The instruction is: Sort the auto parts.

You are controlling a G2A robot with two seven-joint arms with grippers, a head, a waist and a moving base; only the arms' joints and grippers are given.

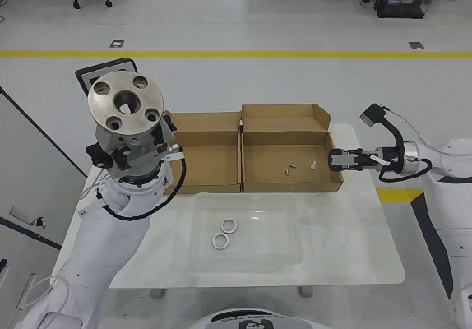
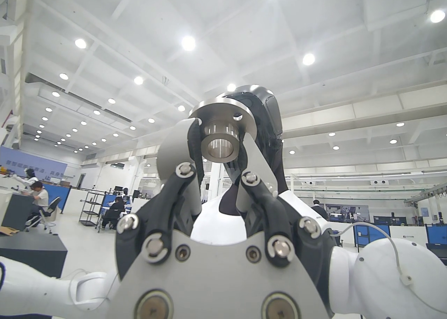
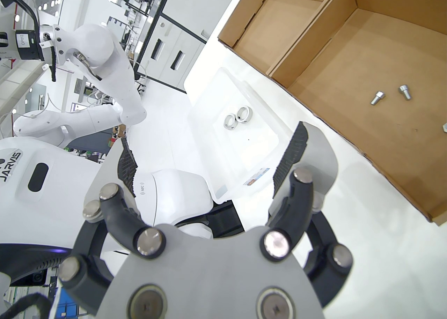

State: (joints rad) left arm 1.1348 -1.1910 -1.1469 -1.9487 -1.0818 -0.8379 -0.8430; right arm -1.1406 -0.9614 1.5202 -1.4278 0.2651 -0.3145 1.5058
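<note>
Firmly, the left gripper (image 2: 219,140) clamps a steel flange (image 2: 223,108) by its hub; the right gripper (image 3: 213,146) gapes wide, empty, bolts (image 3: 378,97) near ahead of it.

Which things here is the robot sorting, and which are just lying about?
For the job: metal flange in the left jaws; two rings in the clear tray; bolts in the right cardboard box; the left cardboard box.
Just about: grey cabinet beside the table; yellow floor line.

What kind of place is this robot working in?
Probably a large robotics workshop hall: high white ceiling with round lamps, yellow line on the grey floor, desks with blue partitions.
</note>
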